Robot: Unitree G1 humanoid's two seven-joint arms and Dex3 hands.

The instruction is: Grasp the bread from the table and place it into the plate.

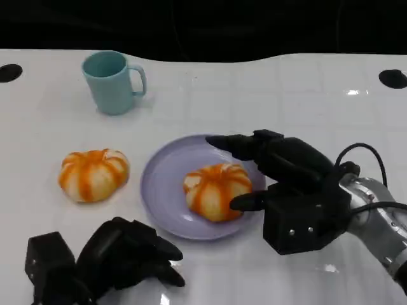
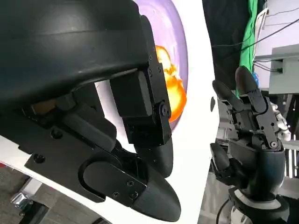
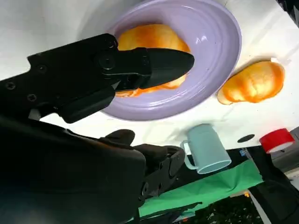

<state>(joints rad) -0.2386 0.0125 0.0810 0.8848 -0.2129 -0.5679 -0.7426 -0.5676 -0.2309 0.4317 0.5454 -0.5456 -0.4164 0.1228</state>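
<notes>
Resting near edge: the left hand (image 1: 121,257) lies low on the white table (image 1: 267,95) at the robot's near left, fingers curled inward with nothing between them; in the left wrist view its fingers (image 2: 149,154) bend down toward the tabletop.
Right hand: the right hand (image 1: 280,181) sits at the right rim of the plate, fingers spread apart and holding nothing; one finger reaches over the far side of the bread on the plate, the thumb points at that bread's near right side, and whether either touches it cannot be told.
Right hand, other views: the left wrist view shows the right hand (image 2: 250,135) upright with its fingers parted; the right wrist view shows one of its fingers (image 3: 154,67) lying across the bread.
Bread on plate: an orange-striped bread (image 1: 216,189) lies inside the lavender plate (image 1: 162,184), just left of the right hand's fingers, toward the plate's right half.
Plate: it lies just beyond the left hand and directly left of the right hand.
Second bread: another orange-striped bread (image 1: 93,173) lies on the table, beyond the left hand and left of the plate, close to its rim but apart.
Mug: a pale teal mug (image 1: 112,81) stands upright at the far left, well beyond both hands, handle toward the right.
</notes>
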